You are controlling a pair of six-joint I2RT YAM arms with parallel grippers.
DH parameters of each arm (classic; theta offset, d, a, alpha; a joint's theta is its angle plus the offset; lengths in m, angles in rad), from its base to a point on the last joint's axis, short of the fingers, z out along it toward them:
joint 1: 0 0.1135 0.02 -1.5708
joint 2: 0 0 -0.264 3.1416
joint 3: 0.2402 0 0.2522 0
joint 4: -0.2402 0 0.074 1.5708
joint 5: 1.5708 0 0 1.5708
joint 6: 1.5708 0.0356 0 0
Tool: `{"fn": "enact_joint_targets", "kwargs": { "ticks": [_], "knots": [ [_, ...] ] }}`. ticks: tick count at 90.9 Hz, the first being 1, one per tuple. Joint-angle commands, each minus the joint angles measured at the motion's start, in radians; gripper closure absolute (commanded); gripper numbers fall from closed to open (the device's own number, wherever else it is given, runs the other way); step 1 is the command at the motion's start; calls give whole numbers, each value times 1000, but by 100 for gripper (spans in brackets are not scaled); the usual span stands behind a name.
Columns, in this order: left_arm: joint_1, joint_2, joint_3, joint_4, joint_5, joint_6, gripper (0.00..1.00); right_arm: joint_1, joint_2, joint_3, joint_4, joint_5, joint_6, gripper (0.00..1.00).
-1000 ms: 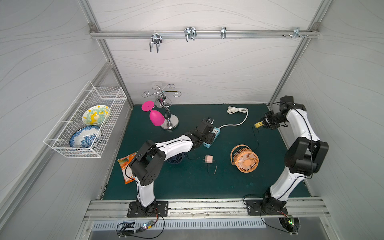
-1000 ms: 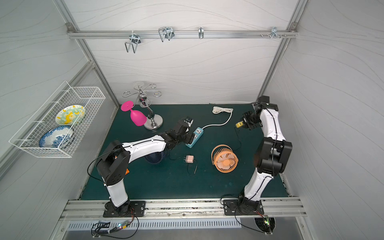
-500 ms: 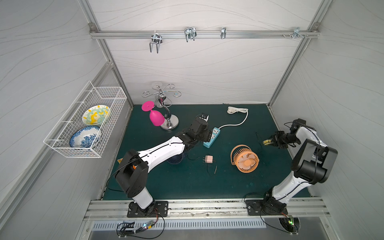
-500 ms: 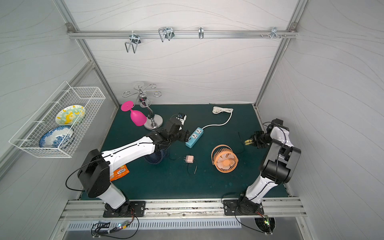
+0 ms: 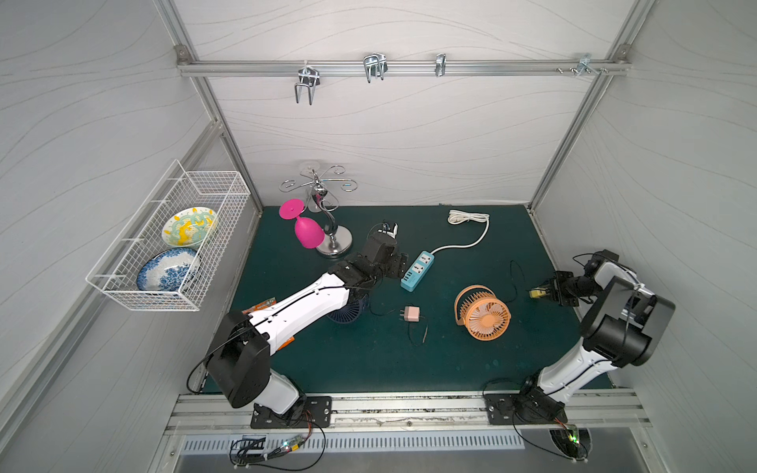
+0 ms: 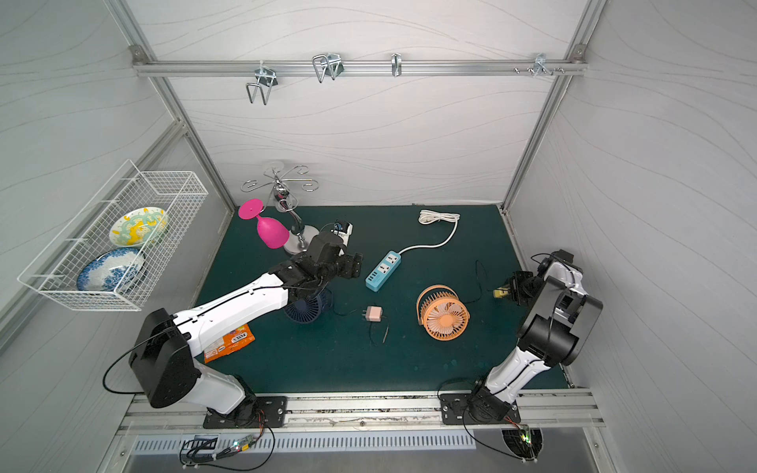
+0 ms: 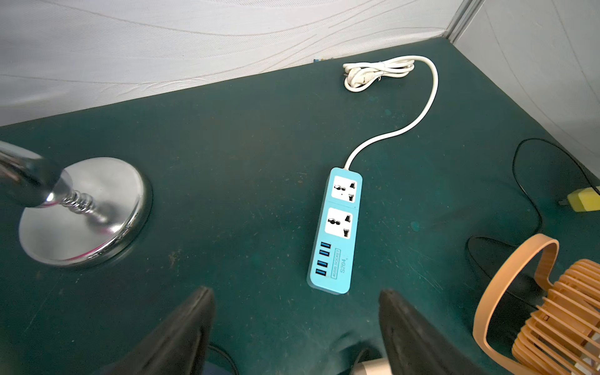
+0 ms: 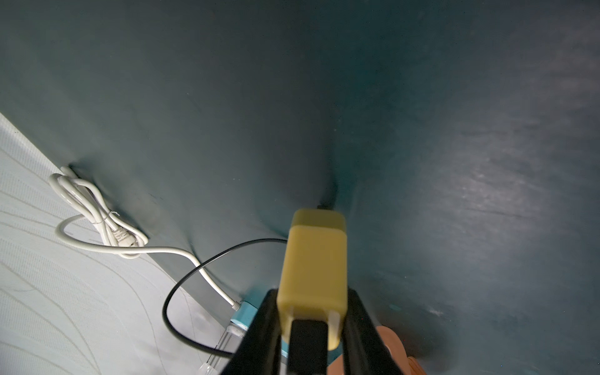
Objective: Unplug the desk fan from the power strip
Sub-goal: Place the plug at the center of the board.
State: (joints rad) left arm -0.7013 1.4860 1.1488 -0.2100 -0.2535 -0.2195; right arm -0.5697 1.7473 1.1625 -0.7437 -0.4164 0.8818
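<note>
The light-blue power strip (image 5: 418, 270) (image 6: 383, 270) (image 7: 337, 230) lies mid-mat, and both its white sockets are empty. To its front right sits the orange desk fan (image 5: 485, 315) (image 6: 444, 313) (image 7: 552, 308). A black cable (image 5: 512, 278) runs from the fan to a yellow plug (image 5: 536, 293) (image 6: 500, 293) (image 8: 313, 276). My right gripper (image 5: 545, 291) (image 8: 312, 292) is shut on this plug, low over the mat by the right wall. My left gripper (image 5: 398, 265) (image 6: 355, 265) (image 7: 295, 298) hangs open just left of the strip, with nothing between its fingers.
The strip's white cord (image 5: 467, 217) is coiled at the back wall. A pink adapter (image 5: 411, 314) lies at mid-front. A dark blue fan (image 5: 348, 313) sits under my left arm. A chrome stand (image 5: 334, 245) with a pink glass (image 5: 307, 231) is at back left. A wire basket (image 5: 110, 282) hangs on the left wall.
My right gripper has carried the yellow plug from the back right down and forward along the right wall. My left gripper has drawn back leftward off the power strip.
</note>
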Motion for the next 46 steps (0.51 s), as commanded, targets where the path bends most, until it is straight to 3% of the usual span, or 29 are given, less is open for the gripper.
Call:
{"fn": "enact_joint_targets", "kwargs": {
  "ticks": [1, 17, 30, 42, 46],
  "knots": [
    [9, -45, 1, 2, -16, -11, 16, 1, -13, -16, 10, -8, -18, 87],
    [22, -68, -5, -7, -9, -22, 16, 5, -15, -40, 22, -30, -22, 67],
    [23, -75, -8, -9, -5, -22, 16, 10, -43, -51, 18, -27, -30, 42],
    [25, -83, -5, -15, -3, -25, 16, 17, -65, -41, -8, -26, -47, 30],
    [26, -87, -4, -16, -2, -24, 16, 17, -74, -37, -23, -16, -50, 20]
  ]
}}
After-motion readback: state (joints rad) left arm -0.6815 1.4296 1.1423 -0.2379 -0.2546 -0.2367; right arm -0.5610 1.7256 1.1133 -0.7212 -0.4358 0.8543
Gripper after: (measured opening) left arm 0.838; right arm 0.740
